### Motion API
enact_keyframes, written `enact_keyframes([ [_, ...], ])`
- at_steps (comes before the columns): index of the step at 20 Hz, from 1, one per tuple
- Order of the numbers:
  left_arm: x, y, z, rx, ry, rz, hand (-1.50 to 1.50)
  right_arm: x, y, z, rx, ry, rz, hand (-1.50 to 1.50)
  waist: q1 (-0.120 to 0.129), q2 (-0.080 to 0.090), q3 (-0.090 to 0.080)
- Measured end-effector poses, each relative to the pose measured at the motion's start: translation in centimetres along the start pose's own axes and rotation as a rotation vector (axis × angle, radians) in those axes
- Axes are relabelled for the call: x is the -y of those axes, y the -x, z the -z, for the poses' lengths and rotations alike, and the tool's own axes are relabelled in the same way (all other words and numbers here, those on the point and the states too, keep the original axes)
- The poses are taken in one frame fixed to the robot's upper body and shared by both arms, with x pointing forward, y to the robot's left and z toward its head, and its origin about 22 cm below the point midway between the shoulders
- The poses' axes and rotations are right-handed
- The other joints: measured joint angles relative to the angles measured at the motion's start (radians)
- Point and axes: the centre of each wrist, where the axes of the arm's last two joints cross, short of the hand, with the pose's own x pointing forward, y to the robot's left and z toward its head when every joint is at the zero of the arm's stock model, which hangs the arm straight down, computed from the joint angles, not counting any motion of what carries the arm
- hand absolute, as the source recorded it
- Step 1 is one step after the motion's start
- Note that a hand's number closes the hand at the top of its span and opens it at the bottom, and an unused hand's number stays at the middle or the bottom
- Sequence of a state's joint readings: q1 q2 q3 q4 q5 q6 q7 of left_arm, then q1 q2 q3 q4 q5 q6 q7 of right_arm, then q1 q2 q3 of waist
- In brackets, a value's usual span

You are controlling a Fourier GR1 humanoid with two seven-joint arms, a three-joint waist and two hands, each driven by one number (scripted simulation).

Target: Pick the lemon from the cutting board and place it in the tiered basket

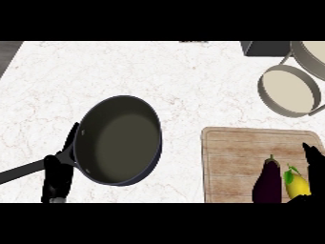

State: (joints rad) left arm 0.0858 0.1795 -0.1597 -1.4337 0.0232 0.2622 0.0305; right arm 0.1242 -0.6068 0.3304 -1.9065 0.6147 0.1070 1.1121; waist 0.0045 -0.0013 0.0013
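1. Covering most of the view, the white marble counter (123,71) carries everything else but the pan.
2. The dark frying pan (119,140) sits left of centre, and its long handle runs to the lower left edge.
3. The wooden cutting board (242,152) lies at the lower right, well apart from the pan.
4. The tiered basket (289,90) is at the upper right, with two round cream trays on a grey frame; the upper tray is cut by the edge of the view.
5. The right hand (323,174) comes in at the lower right over the board. Its dark fingers point up and look rather straight, just beside the lemon on its right; I cannot tell if they touch it, and nothing is curled around it.
6. The left hand (58,174) is at the lower left, by the pan's handle, gripping it at its base and holding the pan up off the counter.
7. The dark purple eggplant (268,183) lies on the board, just left of the lemon.
8. The yellow lemon (298,185) lies on the board near its lower right corner, between eggplant and right hand.
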Motion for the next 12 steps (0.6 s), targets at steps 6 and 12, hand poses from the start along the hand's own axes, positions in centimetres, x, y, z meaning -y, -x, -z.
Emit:
enact_keyframes([
  [6,0.5,0.0,0.0,0.0,0.0,-0.008,0.0,-0.7,0.1,0.7,-0.032,-0.041,0.009,-1.5,-0.004,-0.001,0.0],
  [12,-0.1,0.1,-0.2,-0.005,0.0,-0.007,0.0,-1.7,1.0,1.7,-0.065,-0.076,0.008,-1.5,-0.005,-0.003,-0.002],
])
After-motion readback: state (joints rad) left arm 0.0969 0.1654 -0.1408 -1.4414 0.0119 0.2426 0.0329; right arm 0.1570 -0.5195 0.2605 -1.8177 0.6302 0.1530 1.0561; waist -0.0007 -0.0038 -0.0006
